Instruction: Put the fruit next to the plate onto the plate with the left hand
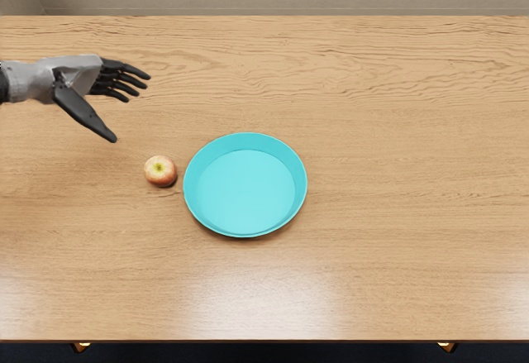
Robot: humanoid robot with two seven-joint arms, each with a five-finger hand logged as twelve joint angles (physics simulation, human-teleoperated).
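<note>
Your left hand [92, 90] hovers at upper left, fingers spread and empty. Lower it over the apple [160, 170], left of the plate [193, 198], and close gently.

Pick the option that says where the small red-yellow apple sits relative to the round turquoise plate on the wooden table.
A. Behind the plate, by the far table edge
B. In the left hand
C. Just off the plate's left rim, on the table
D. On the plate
C: the small red-yellow apple rests on the wood beside the left rim of the round turquoise plate, while the open left hand is apart from it.
</note>
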